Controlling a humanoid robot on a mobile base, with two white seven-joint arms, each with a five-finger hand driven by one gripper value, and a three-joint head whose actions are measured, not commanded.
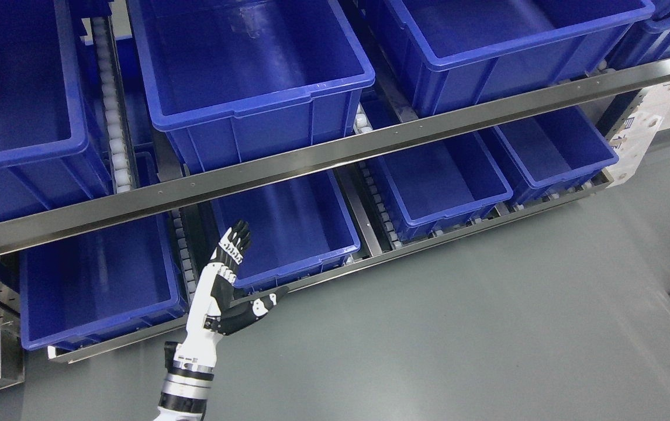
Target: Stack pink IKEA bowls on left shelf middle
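No pink bowl shows anywhere in the head view. My left hand [256, 263] rises from the bottom edge, left of the middle. It is open and holds nothing: the fingers [238, 237] point straight up and the thumb [265, 302] sticks out to the right. The hand stands in front of the near rim of an empty blue bin [294, 222] on the lower shelf level. The right arm is out of view.
Blue plastic bins fill a two-level roller rack: a large one [253, 76] in the upper middle, others at upper left [13, 99], upper right [504, 47], lower left [95, 280] and lower right [434, 175]. A steel rail [335, 155] crosses diagonally. Grey floor [487, 327] lies on the right.
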